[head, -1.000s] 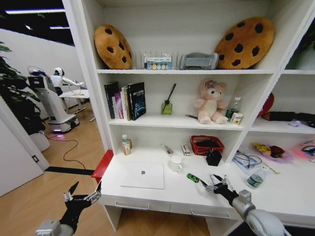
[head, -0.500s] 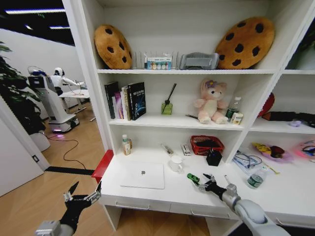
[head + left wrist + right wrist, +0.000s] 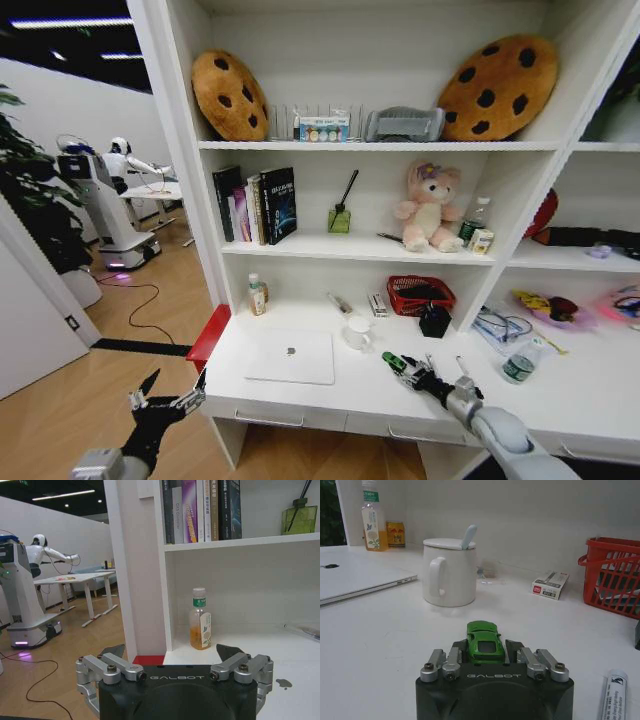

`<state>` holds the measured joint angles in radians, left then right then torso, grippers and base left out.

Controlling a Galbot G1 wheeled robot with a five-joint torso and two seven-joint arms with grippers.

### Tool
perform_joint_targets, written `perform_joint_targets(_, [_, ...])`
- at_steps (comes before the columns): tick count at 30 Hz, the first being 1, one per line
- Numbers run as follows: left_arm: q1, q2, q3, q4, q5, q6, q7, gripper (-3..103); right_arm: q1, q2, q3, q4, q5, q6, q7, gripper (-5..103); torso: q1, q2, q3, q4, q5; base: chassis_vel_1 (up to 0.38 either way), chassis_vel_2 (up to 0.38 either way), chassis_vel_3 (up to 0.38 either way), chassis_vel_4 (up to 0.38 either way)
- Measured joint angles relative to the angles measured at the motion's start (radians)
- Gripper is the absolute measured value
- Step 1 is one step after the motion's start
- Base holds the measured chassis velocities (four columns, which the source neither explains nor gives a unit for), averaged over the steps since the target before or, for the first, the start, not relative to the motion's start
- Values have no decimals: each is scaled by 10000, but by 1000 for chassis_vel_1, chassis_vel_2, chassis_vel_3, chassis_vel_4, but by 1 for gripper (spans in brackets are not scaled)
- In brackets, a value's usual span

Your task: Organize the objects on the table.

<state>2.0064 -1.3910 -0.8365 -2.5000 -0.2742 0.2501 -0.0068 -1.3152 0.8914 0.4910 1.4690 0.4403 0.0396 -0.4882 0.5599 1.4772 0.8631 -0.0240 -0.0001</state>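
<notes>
- Reaching low across the long white desk point(image 3: 300, 395), the right arm stretches from the front edge toward the middle of the tabletop, wrist nearly level with the surface.
- The right gripper point(image 3: 409, 369) sits with its dark fingers point(image 3: 511, 647) on either side of a tiny green toy car point(image 3: 484, 641); the jaws are closed in around the car's rear half, though actual contact is hard to confirm.
- The car rests on the tabletop, nose pointing toward the back wall, in front of a white ceramic mug point(image 3: 448, 572) with a lid and spoon handle.
- A slim silver laptop point(image 3: 290, 357) lies closed and flat near the desk's left front corner, well apart from the gripper.
- A small clear green-labelled bottle point(image 3: 519, 364) stands toward the right end of the tabletop.
- A red mesh basket point(image 3: 615, 575) sits at the back edge, with a small white packet point(image 3: 550, 585) lying beside it.
- The left arm hangs off the desk's left front corner, above the wooden floor, forearm angled upward; the left gripper point(image 3: 166, 396) has its fingers spread wide, holding nothing.
</notes>
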Motion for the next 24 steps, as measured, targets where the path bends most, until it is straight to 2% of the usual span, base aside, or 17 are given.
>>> perform_joint_targets(1, [0,0,0,0,0,0,0,100,0,0,0,0,0,0,0,44,0,0,0,0,0,0,0,0,0])
perform_joint_targets(3, [0,0,0,0,0,0,0,100,35,31,-3,-33,-27,66,-60,36,0,-1,0,-1,0,0,0,0,0])
perform_joint_targets(10, [0,0,0,0,0,-1,1,100,-129,-25,182,254,63,68,-85,36,1,-1,1,0,3,0,0,0,0])
perform_joint_targets(17, [0,0,0,0,0,0,0,100,-692,-453,822,1699,462,-111,157,36,0,-1,1,-1,2,0,0,0,0])
perform_joint_targets(20, [0,0,0,0,0,0,0,100,-898,-1271,1365,2897,1114,-306,582,36,0,-1,1,-1,2,0,0,0,0])
perform_joint_targets(21, [0,0,0,0,0,0,0,100,-898,-1271,1365,2897,1114,-306,582,36,0,-1,1,-1,2,0,0,0,0])
perform_joint_targets(22, [0,0,0,0,0,0,0,100,-821,-1768,1667,3360,1574,-531,693,36,0,-1,1,-1,4,0,0,0,0])
perform_joint_targets(23, [0,0,0,0,0,0,0,100,-821,-1768,1667,3360,1574,-531,693,36,0,-1,1,-1,4,0,0,0,0])
perform_joint_targets(24, [0,0,1,-1,-1,0,-1,100,-559,-2322,1889,3678,2156,-768,761,36,0,-1,0,-2,-2,0,0,0,0])
